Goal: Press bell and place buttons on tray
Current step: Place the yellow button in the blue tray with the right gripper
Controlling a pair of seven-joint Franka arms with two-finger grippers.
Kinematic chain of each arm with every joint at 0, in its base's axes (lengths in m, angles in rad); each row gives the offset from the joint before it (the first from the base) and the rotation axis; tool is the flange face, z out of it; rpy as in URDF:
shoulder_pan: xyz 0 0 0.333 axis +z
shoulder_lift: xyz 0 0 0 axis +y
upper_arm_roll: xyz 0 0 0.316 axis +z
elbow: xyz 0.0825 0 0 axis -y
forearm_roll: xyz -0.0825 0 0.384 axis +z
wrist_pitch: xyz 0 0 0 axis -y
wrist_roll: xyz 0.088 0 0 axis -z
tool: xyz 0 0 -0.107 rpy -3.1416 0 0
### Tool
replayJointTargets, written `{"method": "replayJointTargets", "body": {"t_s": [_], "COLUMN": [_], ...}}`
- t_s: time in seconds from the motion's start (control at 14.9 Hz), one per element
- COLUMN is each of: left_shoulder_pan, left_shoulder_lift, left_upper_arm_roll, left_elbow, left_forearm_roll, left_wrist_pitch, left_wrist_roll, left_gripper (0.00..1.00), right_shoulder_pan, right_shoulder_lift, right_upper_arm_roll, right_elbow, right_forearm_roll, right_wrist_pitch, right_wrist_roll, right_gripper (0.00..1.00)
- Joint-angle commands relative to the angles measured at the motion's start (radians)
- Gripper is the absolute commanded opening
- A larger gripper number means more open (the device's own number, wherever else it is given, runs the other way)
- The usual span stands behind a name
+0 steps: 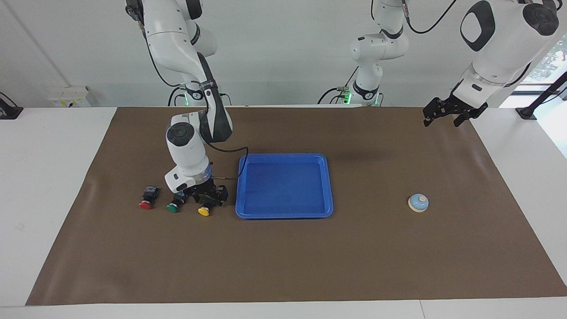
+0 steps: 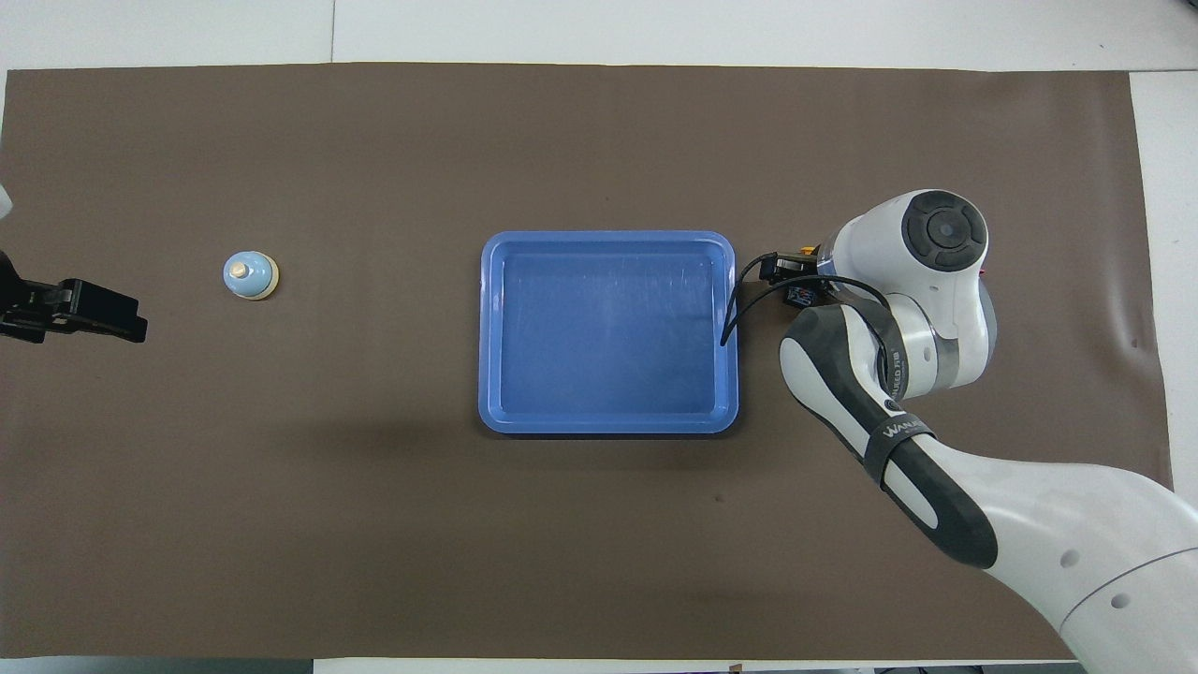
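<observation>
The blue tray (image 1: 283,186) (image 2: 608,328) lies at the table's middle with nothing in it. Beside it, toward the right arm's end, three buttons stand in a row: red (image 1: 146,204), green (image 1: 173,206) and yellow (image 1: 204,211). My right gripper (image 1: 207,198) is down at the yellow button's black body, the one closest to the tray. In the overhead view the right arm covers nearly all of the row. The light-blue bell (image 1: 418,203) (image 2: 250,275) sits alone toward the left arm's end. My left gripper (image 1: 441,122) (image 2: 103,314) waits open in the air near that end.
A brown mat (image 1: 283,266) covers most of the white table. A black cable (image 1: 230,150) loops from the right arm's wrist to the tray's rim. A third white arm (image 1: 372,66) stands at the robots' edge.
</observation>
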Motion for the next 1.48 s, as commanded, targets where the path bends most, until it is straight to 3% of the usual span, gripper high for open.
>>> {"method": "replayJointTargets", "body": {"t_s": [0.0,0.2,0.4,0.47,0.67,1.01,1.41], "left_shoulder_pan": [-0.010,0.005,0.005,0.002,0.002,0.005,0.005], "left_shoulder_lift": [-0.024,-0.024,-0.024,-0.024,-0.026,-0.026,-0.026], "left_upper_arm_roll": [0.009,0.015,0.017,0.015,0.015,0.015,0.015], "left_elbow": [-0.015,-0.015,-0.015,-0.015,-0.015,-0.015,-0.015], "left_forearm_roll": [-0.014,-0.013,-0.013,-0.013,-0.013,-0.013,-0.013], "left_wrist_pitch": [-0.003,-0.003,-0.003,-0.003,-0.003,-0.005,-0.005], "left_wrist_roll": [0.008,0.008,0.008,0.008,0.008,0.008,0.008], "left_gripper": [1.00,1.00,1.00,1.00,1.00,1.00,1.00], "right_shoulder_pan": [-0.015,-0.009,-0.010,-0.010,-0.004,0.051,0.236], "right_shoulder_lift": [0.010,0.012,0.012,0.012,0.007,0.007,0.004], "right_upper_arm_roll": [0.007,0.007,0.008,0.008,0.008,0.012,0.013], "right_elbow": [0.010,0.006,0.006,0.006,0.026,0.284,0.246], "right_forearm_roll": [-0.020,-0.020,-0.018,-0.020,-0.018,0.000,0.014], "right_wrist_pitch": [0.024,0.032,0.032,0.030,0.003,-0.324,-0.286], "right_wrist_roll": [0.056,0.091,0.092,0.088,0.084,0.095,0.222], "right_gripper": [0.75,0.52,0.09,0.00,0.00,0.00,0.00]}}
